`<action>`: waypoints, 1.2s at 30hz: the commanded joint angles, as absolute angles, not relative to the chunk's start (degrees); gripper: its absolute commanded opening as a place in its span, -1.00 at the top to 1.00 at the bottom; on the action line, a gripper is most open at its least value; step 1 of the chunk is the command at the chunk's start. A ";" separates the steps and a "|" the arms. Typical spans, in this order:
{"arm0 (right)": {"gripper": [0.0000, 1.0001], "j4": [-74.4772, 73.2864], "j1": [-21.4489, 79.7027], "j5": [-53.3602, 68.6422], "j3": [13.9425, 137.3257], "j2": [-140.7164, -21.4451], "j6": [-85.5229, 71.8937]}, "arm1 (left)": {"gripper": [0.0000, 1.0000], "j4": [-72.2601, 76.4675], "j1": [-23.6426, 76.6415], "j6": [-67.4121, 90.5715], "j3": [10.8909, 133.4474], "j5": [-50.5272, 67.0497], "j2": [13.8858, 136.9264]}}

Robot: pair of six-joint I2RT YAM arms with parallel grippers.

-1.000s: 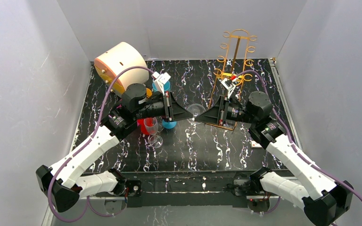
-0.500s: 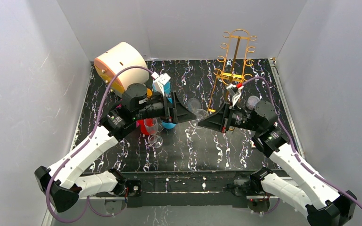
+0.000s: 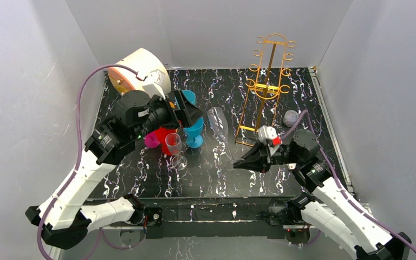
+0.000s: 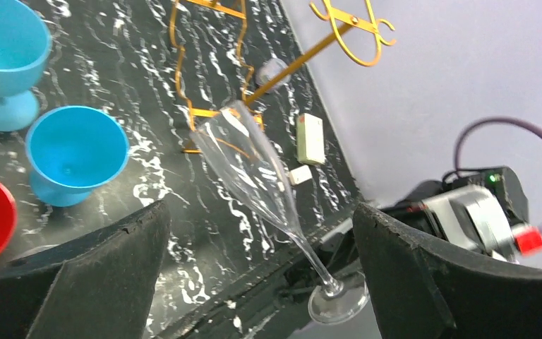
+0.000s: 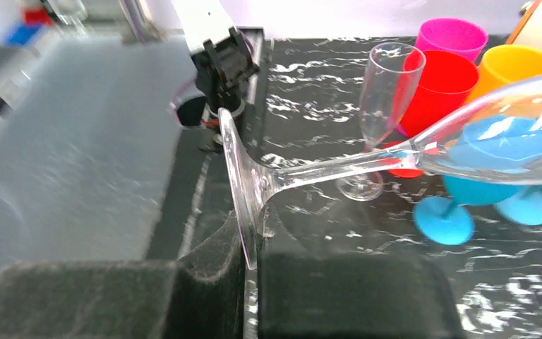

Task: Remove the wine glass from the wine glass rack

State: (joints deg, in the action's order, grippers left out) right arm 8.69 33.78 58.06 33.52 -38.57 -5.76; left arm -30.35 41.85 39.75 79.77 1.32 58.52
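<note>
One wine glass [image 3: 218, 125] is clamped by its foot between the pads of the right end effector [image 3: 239, 162]; the right wrist view shows the foot disc pinched edge-on between both pads. The glass is tilted, with its stem and bowl extending away from the right end effector toward the rear of the tabletop [image 3: 281, 176]. It is off the wine glass rack [image 3: 264, 86] and does not touch it; the rack stands behind and to the right of the bowl.

The left end effector [image 3: 195, 112] is released, its fingers spread wide with nothing between them. It sits to the left of the glass bowl, near it but apart.

Adjacent items:
- Two blue goblets [image 3: 195, 130] stand just left of the bowl, beneath the left end effector.
- A second clear flute [image 3: 173, 147] stands upright in front of a red cup [image 3: 162, 134] and a pink cup [image 3: 151, 141].
- A small clear cup [image 3: 290, 117] stands right of the rack base.

Nothing lies between the glass and the rack.

Change over the last half second: the left end effector has drawn back from the glass to the left, and the right arm has pulled the glass toward the near edge, further from the rack.
</note>
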 commanded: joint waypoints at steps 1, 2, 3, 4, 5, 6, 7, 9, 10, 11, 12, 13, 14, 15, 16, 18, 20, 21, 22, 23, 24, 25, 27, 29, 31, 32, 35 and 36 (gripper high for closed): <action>0.97 1.88 33.94 58.83 31.00 -35.15 22.11 | -0.97 -38.97 41.21 33.76 86.99 -4.78 60.96; 0.97 0.90 33.93 58.44 30.60 -34.42 25.36 | -0.97 -39.34 40.96 32.38 88.85 -3.51 62.14; 0.97 1.02 33.99 57.89 30.06 -33.58 27.61 | -0.97 -40.53 40.91 31.98 91.22 -2.30 63.26; 0.97 1.02 34.01 57.54 29.41 -32.80 30.49 | -0.97 -42.30 40.64 31.33 93.80 -0.72 65.83; 0.97 1.01 34.08 56.97 28.79 -32.10 33.08 | -0.97 -44.05 40.43 30.84 96.29 -0.09 67.76; 0.97 1.10 34.01 56.77 28.15 -31.68 35.24 | -0.97 -45.66 40.05 30.51 98.27 2.24 69.58; 0.97 0.46 34.09 56.70 27.78 -31.38 37.78 | -0.97 -46.75 39.25 30.09 99.73 3.69 70.96; 0.97 -0.70 34.09 56.84 27.57 -30.85 42.24 | -0.97 -47.74 35.99 28.42 101.13 10.09 73.20; 0.97 -1.74 34.02 56.58 27.48 -30.28 44.56 | -0.97 -47.87 33.14 27.73 101.69 14.74 74.19; 0.97 -2.52 34.17 56.29 27.33 -29.47 47.25 | -0.97 -47.59 30.33 27.66 101.94 19.50 75.07; 0.97 -3.23 34.12 55.60 27.28 -28.66 50.52 | -0.97 -46.95 27.80 27.87 101.73 23.28 75.62; 0.97 -3.33 34.17 54.87 27.06 -27.83 53.01 | -0.97 -45.98 25.82 28.29 101.32 26.99 76.07; 0.97 -3.34 34.22 53.99 26.74 -27.25 56.27 | -0.97 -44.44 24.19 28.89 100.67 30.32 76.44; 0.97 -3.55 34.27 52.98 26.35 -26.88 58.81 | -0.97 -42.71 23.34 29.69 99.79 32.86 76.85; 0.97 -4.51 34.30 52.18 26.06 -26.55 61.73 | -0.97 -41.10 22.95 30.24 99.88 34.88 77.60; 0.97 -5.53 34.36 50.94 26.36 -26.77 65.54 | -0.97 -38.55 22.80 31.58 100.22 37.98 79.21; 0.97 -6.51 34.36 50.97 27.45 -27.80 68.65 | -0.95 -36.21 22.76 33.00 100.21 40.95 80.69; 0.97 -8.08 34.44 50.77 28.22 -28.78 70.23 | -0.93 -35.44 22.77 33.70 100.32 43.15 81.70; 0.97 -8.81 34.41 50.27 28.82 -29.17 71.67 | -0.90 -34.90 22.77 33.89 100.36 44.06 82.08; 0.97 -9.30 34.40 49.75 29.12 -29.72 72.53 | -0.86 -34.34 22.76 34.34 100.22 45.73 82.48; 0.97 -9.47 34.45 49.47 29.29 -30.16 73.31 | -0.83 -33.67 22.76 34.45 99.89 46.93 82.46; 0.97 -9.31 34.41 49.40 29.35 -30.58 74.05 | -0.82 -33.10 22.76 34.55 99.29 47.95 82.21; 0.97 -9.35 34.41 49.26 29.57 -31.26 75.51 | -0.78 -32.44 22.76 34.86 97.71 49.02 81.69; 0.97 -9.24 34.44 48.76 29.68 -31.65 76.84 | -0.69 -32.42 22.84 35.06 95.49 49.84 81.21; 0.97 -9.14 34.45 47.80 29.79 -31.98 78.39 | -0.63 -32.41 22.85 34.96 93.24 50.05 80.77; 0.97 -9.04 34.45 47.36 29.77 -31.99 79.24 | -0.59 -32.38 22.85 35.12 92.35 49.89 80.63; 0.97 -8.63 34.38 46.83 30.23 -32.61 81.58 | -0.49 -32.40 22.93 35.35 90.92 49.64 80.79; 0.97 -8.75 34.44 46.77 30.43 -32.99 82.29 | -0.47 -32.37 22.98 35.43 90.88 49.60 80.96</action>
